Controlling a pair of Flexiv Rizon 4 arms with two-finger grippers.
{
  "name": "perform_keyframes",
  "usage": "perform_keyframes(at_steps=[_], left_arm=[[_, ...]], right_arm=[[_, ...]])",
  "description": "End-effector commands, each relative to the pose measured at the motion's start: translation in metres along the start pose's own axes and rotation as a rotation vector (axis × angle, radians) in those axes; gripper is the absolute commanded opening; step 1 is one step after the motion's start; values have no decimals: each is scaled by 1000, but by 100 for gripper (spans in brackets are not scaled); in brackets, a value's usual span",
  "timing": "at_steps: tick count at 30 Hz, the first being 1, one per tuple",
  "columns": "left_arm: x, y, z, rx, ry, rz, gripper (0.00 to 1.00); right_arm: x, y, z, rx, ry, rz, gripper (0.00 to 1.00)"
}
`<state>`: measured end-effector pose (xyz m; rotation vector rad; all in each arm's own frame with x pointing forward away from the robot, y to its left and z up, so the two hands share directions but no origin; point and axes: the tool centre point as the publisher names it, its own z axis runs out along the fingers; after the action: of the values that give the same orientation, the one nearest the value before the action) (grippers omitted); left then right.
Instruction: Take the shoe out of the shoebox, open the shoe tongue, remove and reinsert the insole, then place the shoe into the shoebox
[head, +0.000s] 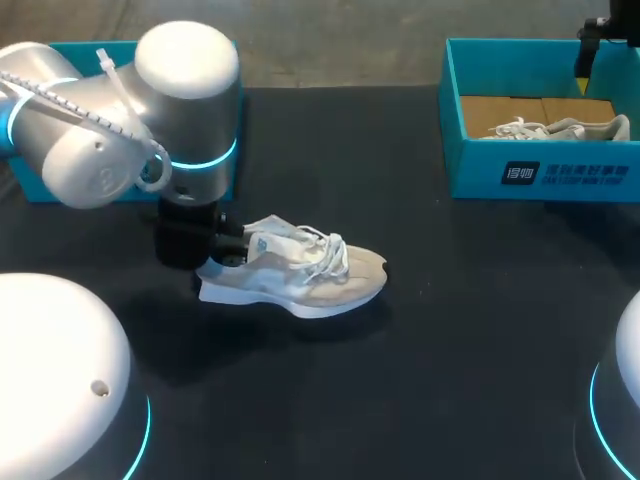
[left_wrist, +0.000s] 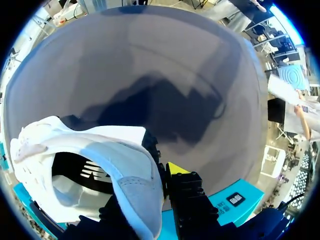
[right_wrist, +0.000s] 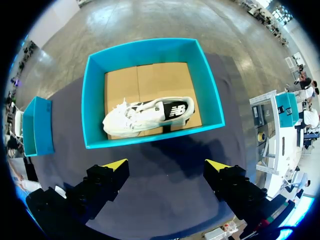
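The left gripper (left_wrist: 155, 186) clamps the heel of the cream lace-up sneaker (head: 300, 270) held above the black table (head: 450, 350). The right gripper (right_wrist: 166, 166) hangs open over the teal cardboard shoebox (head: 470, 180). Better to pin that heel firmly while the tongue opens.

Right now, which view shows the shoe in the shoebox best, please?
The right wrist view: the boxed shoe is fully visible from above in the shoebox. The head view shows only its top over the wall; the left wrist view misses it.
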<state>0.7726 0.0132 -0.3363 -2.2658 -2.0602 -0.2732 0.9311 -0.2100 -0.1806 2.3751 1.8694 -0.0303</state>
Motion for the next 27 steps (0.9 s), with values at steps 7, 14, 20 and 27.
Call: perform_keyframes(at_steps=[7, 14, 20, 27], left_arm=[[-21, -10, 19, -4, 14, 10, 0], [-28, -17, 33, 1, 19, 20, 0], [-34, -17, 41, 0, 35, 29, 0], [-43, -16, 46, -7, 44, 28, 0]], right_arm=[[0, 0, 0, 0, -1, 0, 100], [0, 0, 0, 0, -1, 0, 100], [0, 0, 0, 0, -1, 0, 100], [0, 0, 0, 0, -1, 0, 100]])
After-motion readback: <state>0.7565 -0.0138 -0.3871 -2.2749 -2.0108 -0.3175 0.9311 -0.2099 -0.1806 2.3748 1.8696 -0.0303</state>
